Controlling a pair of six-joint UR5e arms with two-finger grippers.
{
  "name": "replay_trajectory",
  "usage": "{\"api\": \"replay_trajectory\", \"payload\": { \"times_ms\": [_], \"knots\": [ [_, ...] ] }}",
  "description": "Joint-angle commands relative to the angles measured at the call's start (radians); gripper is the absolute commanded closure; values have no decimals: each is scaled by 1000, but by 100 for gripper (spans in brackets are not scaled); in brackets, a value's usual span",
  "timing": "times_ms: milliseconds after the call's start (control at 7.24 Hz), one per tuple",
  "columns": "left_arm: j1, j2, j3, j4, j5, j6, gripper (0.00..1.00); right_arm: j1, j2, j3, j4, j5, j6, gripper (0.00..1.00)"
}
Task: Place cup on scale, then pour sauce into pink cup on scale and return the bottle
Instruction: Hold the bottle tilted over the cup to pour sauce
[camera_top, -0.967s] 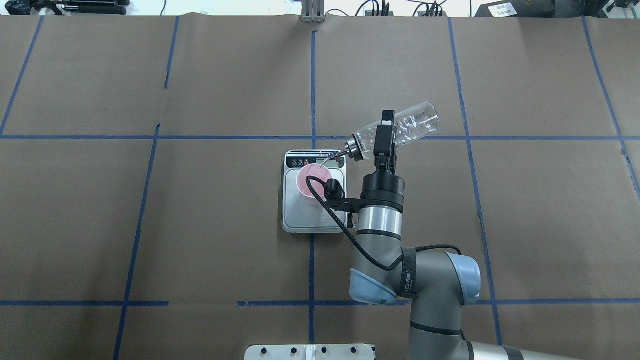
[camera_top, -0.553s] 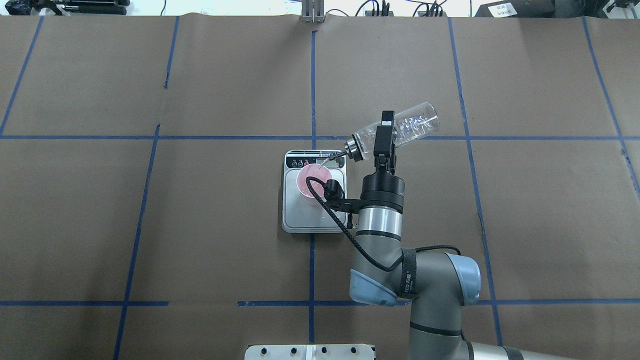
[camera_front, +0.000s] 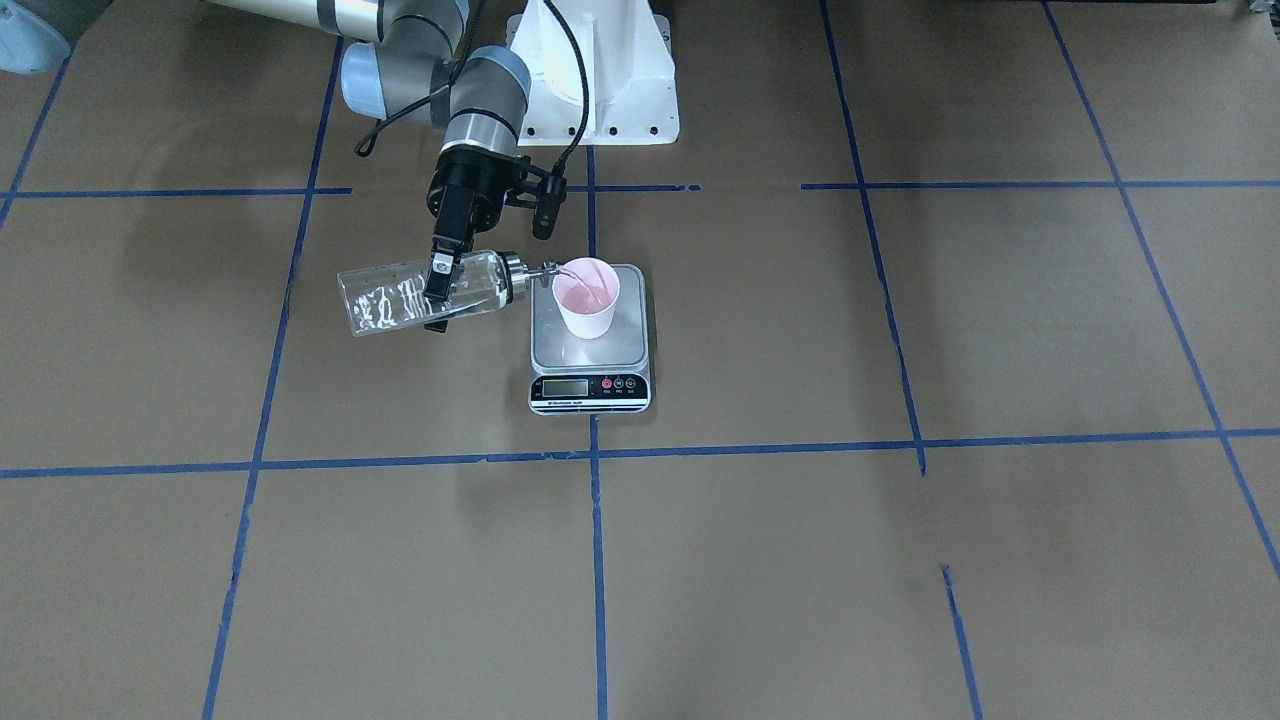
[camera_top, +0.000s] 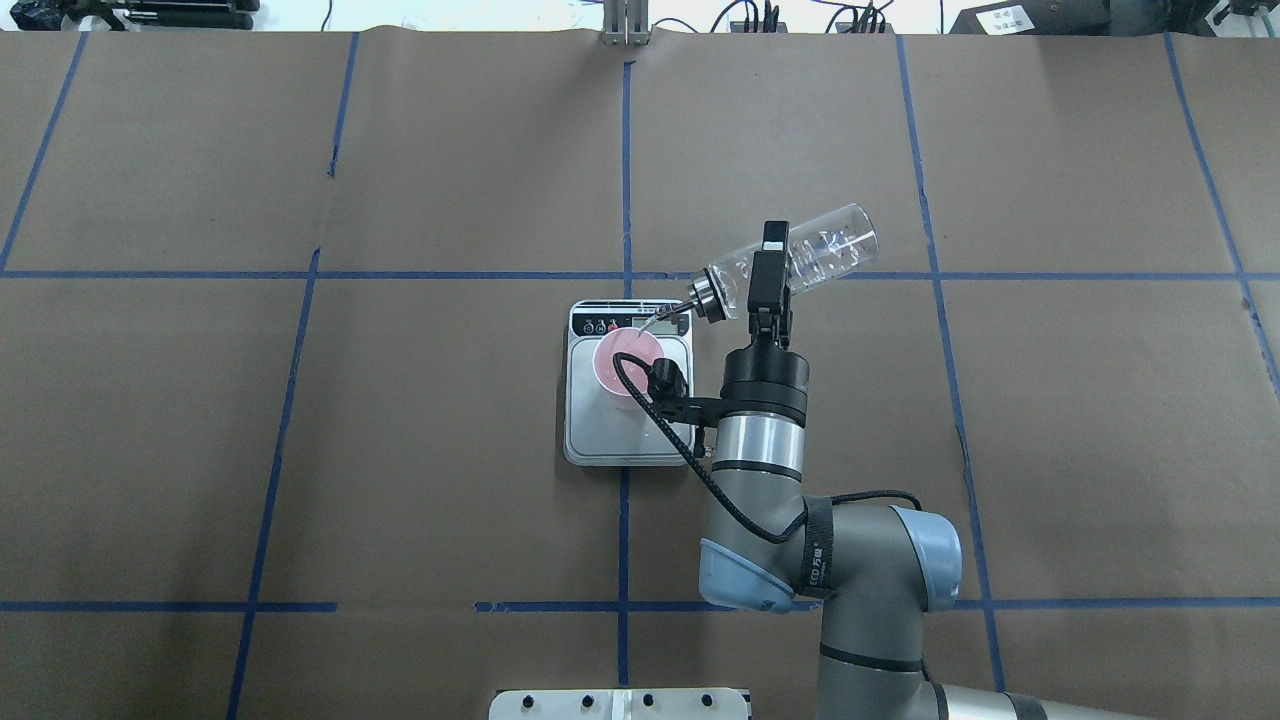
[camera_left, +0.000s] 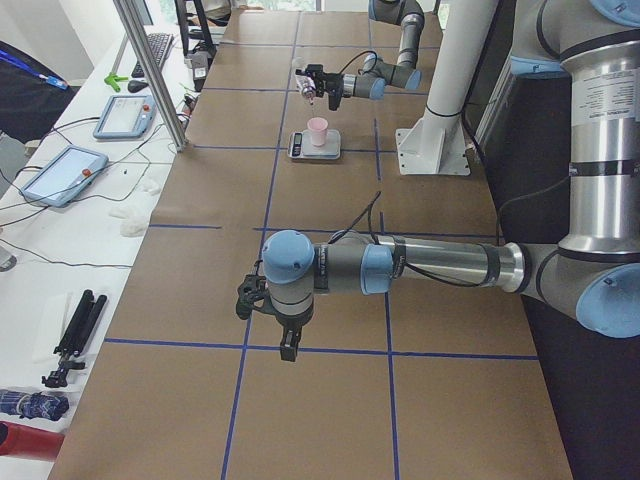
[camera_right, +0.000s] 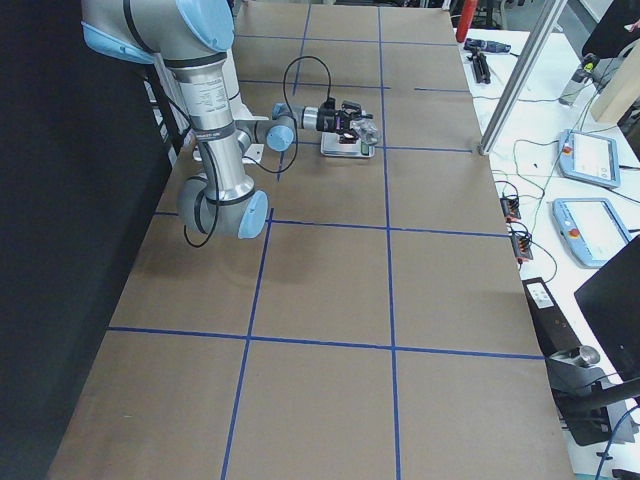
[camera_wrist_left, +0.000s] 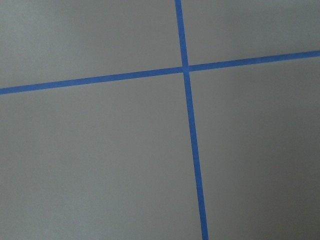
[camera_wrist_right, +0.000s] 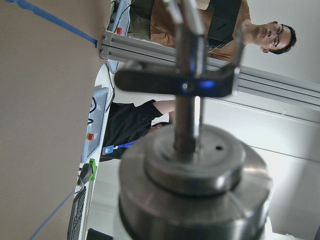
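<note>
Pour slowly from the bottle (camera_top: 825, 245) clamped in right fingers (camera_top: 767, 283), spout (camera_top: 667, 317) above the cup (camera_top: 622, 362) standing on the scale (camera_top: 598, 437), mid-bench (camera_top: 400, 450); stop by the display (camera_front: 565, 387). Cannot tell left fingers' opening.

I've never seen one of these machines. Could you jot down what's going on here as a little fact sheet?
Cup: upright on the scale
Bottle: tilted, spout over the cup's rim
Right pincer: shut on the bottle
Left pincer: away over bare table, grip opening unclear
Stage: pouring pose; bottle not yet returned
</note>
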Motion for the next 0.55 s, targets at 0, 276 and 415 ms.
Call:
{"api": "replay_trajectory", "payload": {
  "times_ms": [0, 276, 415],
  "knots": [
    [0, 0, -2, 0, -2, 0, 0, 0, 0, -1, 0, 0, 2, 100],
    [0, -2, -2, 0, -2, 0, 0, -2, 0, 3, 5, 3, 17, 100],
    [0, -3, -5, -2, -3, 0, 0, -5, -2, 6, 50, 9, 17, 100]
  ]
}}
